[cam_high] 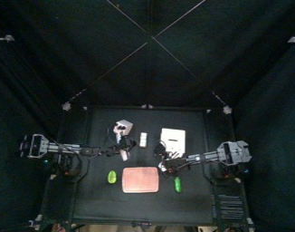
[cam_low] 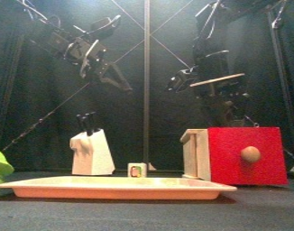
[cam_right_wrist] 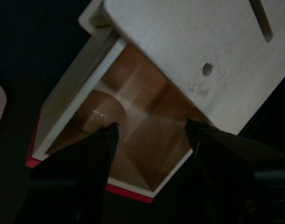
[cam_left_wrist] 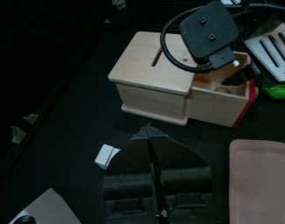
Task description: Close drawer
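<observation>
Small pale wooden box drawer (cam_left_wrist: 180,83) with red front panel (cam_low: 248,155), right of table centre, at one o'clock from the flat salmon-pink tray (cam_low: 119,187). Pulled out, not yet closed; pushing in remains. Right gripper (cam_right_wrist: 151,144) at the open end, jaws apart over the drawer's inside. Left gripper (cam_left_wrist: 156,149) hovering nearby, jaws together, empty.

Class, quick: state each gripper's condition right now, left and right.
Left gripper: fingers shut, holding nothing, short of the drawer.
Right gripper: fingers open, at the drawer's pulled-out part, gripping nothing.
</observation>
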{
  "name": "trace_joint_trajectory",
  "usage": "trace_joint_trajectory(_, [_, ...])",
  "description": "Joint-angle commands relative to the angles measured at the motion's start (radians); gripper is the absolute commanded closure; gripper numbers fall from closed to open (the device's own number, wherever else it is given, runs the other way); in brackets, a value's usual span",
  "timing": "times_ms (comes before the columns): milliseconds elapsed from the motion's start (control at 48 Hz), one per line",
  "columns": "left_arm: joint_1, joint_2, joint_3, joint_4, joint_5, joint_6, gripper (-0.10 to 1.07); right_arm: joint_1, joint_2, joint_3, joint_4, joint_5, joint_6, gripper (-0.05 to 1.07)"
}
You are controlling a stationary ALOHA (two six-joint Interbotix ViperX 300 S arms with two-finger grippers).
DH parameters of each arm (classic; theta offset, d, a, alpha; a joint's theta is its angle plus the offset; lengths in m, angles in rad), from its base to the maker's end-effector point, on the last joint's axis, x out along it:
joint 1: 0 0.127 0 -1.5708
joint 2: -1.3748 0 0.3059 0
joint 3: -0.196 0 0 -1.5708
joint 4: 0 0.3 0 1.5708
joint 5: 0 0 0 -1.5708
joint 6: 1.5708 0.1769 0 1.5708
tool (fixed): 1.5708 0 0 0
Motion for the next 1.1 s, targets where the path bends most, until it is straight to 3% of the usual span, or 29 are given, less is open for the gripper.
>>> trace_joint_trajectory(0, [0.002,-0.009,-0.012,0.002,0.005,-0.002,0.89,0.003,-0.029,-0.023,-0.002,0.008,0.008,0.08])
trace_joint_trajectory(208, [0.0,-0.006,-0.017,0.002,0.006,-0.006,0.89,0.026,-0.058,-0.044,-0.067,0.041,0.029,0.09])
trace_joint_trajectory(479, [-0.006,0.005,-0.023,0.002,0.074,-0.012,0.89,0.063,-0.201,-0.009,-0.144,-0.012,0.14,0.09])
trace_joint_trajectory(792, [-0.014,0.031,-0.04,-0.021,0.158,-0.011,0.89,0.081,-0.365,0.193,-0.172,-0.25,0.259,0.12])
trace_joint_trajectory(1083, [-0.011,0.083,-0.104,-0.12,0.13,-0.005,0.89,0.078,-0.541,0.388,-0.264,-0.48,0.287,0.38])
